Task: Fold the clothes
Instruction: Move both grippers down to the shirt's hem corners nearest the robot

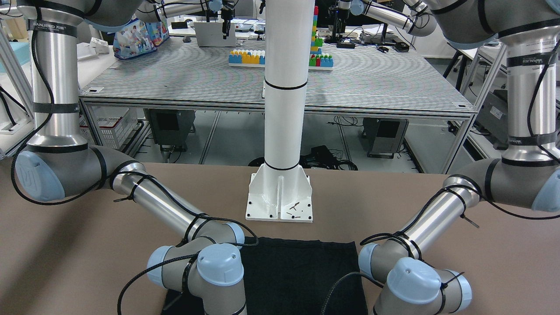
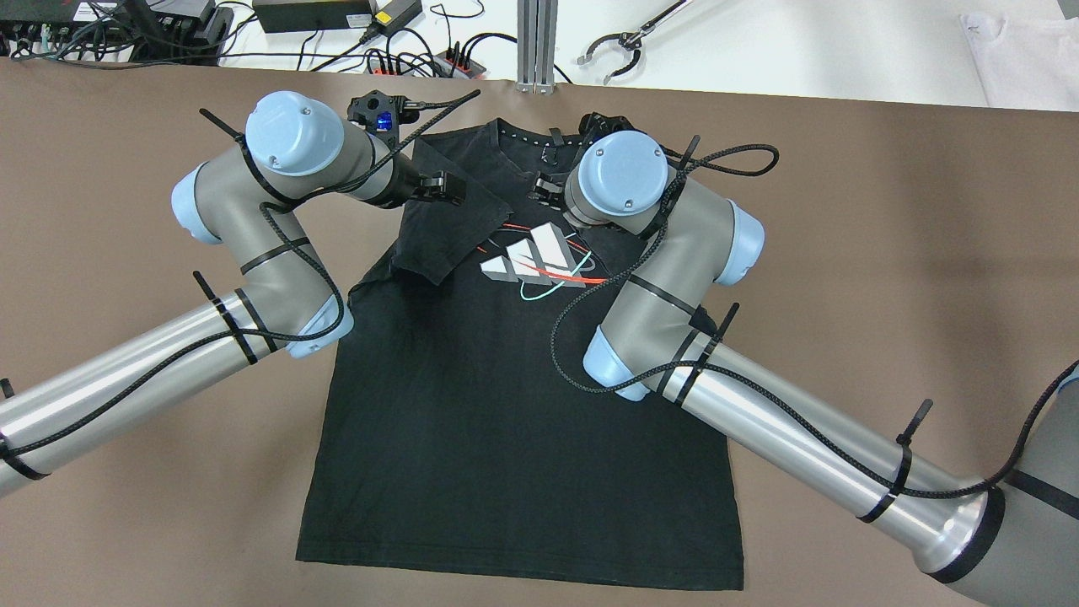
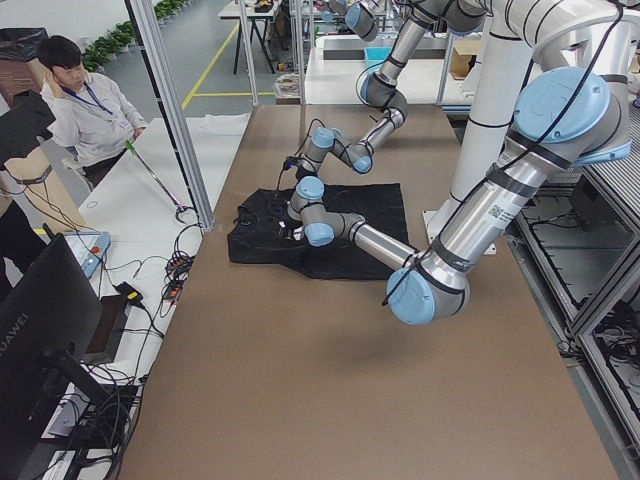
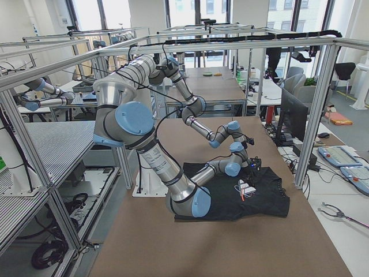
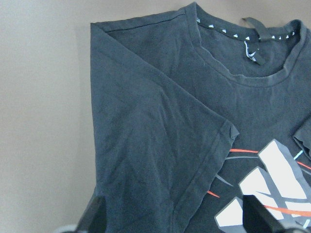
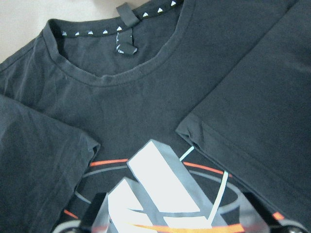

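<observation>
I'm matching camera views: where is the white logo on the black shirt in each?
Front-facing: not in it, only the shirt.
Overhead: logo upper centre.
Exterior left: too small to tell.
Exterior right: logo right of centre, low.
Left wrist: logo bottom right.
Right wrist: logo bottom centre.
Shared landmark: the collar, in the overhead and both wrist views.

Black shirt (image 4: 265,202) lies on brown table (image 4: 173,254); near arm (image 4: 173,179), far arm (image 4: 203,129) reach over it.
</observation>
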Robot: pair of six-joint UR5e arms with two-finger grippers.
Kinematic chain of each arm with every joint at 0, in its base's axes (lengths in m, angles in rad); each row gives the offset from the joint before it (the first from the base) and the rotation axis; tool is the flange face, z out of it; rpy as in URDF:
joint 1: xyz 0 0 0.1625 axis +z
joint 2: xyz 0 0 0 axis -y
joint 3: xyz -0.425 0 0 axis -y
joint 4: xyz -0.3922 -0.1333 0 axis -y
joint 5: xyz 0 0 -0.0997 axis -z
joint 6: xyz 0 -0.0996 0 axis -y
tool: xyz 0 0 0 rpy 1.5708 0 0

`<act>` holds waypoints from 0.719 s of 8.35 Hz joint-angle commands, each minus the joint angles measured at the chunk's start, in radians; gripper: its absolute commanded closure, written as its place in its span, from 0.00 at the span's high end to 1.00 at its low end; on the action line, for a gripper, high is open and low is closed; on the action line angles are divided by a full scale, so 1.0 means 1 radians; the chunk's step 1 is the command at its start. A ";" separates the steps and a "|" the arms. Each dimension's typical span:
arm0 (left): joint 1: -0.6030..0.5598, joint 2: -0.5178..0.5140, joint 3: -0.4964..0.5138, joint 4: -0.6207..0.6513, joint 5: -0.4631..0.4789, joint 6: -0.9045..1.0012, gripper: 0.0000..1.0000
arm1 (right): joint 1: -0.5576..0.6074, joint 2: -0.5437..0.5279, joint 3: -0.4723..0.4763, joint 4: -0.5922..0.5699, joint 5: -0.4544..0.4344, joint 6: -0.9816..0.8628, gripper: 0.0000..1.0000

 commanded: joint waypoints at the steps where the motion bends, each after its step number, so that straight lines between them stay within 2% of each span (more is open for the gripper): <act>1: 0.053 0.149 -0.211 0.000 0.011 -0.208 1.00 | -0.065 -0.165 0.218 0.005 -0.001 0.065 0.94; 3: 0.107 0.312 -0.400 -0.008 0.020 -0.351 1.00 | -0.156 -0.424 0.533 0.004 -0.025 0.189 0.94; 4: 0.151 0.383 -0.489 -0.008 0.067 -0.420 1.00 | -0.214 -0.533 0.661 0.004 -0.071 0.248 0.94; 5: 0.214 0.466 -0.576 -0.008 0.131 -0.460 1.00 | -0.266 -0.607 0.732 0.004 -0.134 0.294 0.94; 6: 0.261 0.538 -0.647 -0.008 0.168 -0.517 1.00 | -0.304 -0.646 0.757 0.011 -0.181 0.338 0.94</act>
